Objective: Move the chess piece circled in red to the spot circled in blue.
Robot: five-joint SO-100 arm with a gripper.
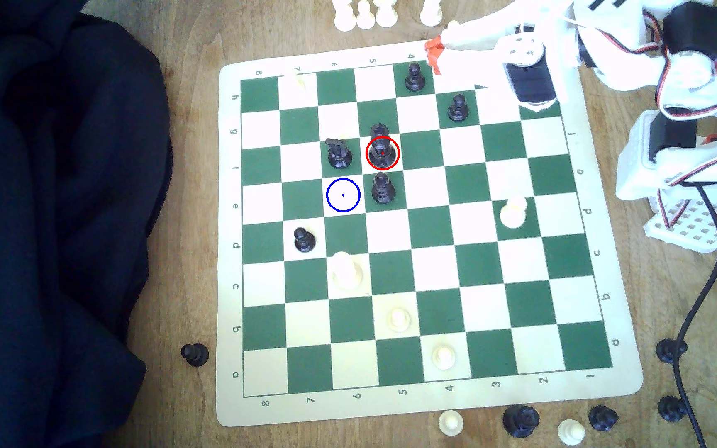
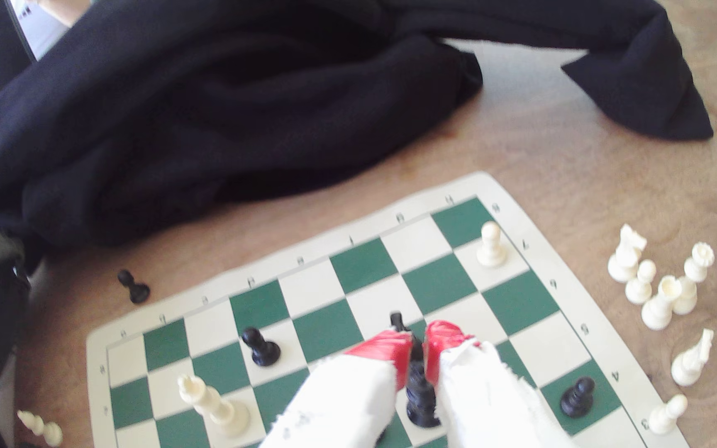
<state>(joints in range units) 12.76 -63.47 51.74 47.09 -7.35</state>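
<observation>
The gripper hovers at the board's far edge, fingers slightly apart, holding nothing. The chess piece stands mid-board, the spot diagonally beside. Reaching in may topple its close neighbours.

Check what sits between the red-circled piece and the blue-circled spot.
Nothing, per the exterior view: chess piece and spot are diagonal neighbours. A jagged-headed piece and a pointed piece flank that diagonal.
</observation>
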